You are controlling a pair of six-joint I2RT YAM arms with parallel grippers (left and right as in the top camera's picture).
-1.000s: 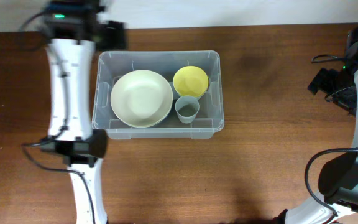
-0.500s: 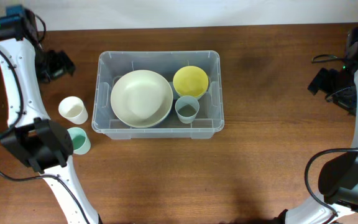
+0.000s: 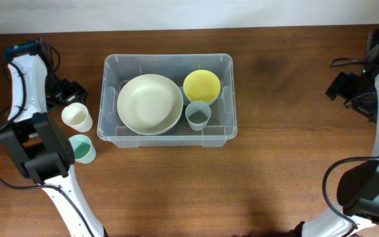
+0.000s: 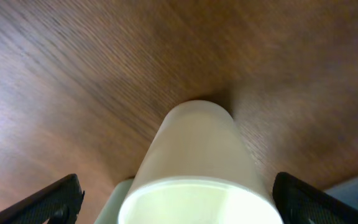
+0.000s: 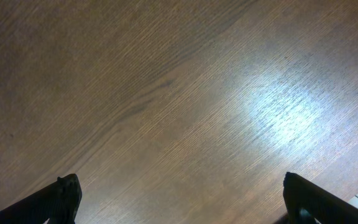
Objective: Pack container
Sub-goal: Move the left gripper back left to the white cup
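Table bears one container, two bowls, three cups.

A dark brown wooden tabletop with fine grain filled the scene; a pale strip ran along its far edge, and a soft glare lay on the wood

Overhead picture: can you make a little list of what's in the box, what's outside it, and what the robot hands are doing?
Box: clear container on the table
Inside: big cream bowl, yellow bowl, grey-blue cup
Outside, on the left arm's side: white cup, green cup
Left gripper: open, white cup between its fingers
Right gripper: open, over bare table, holding nothing
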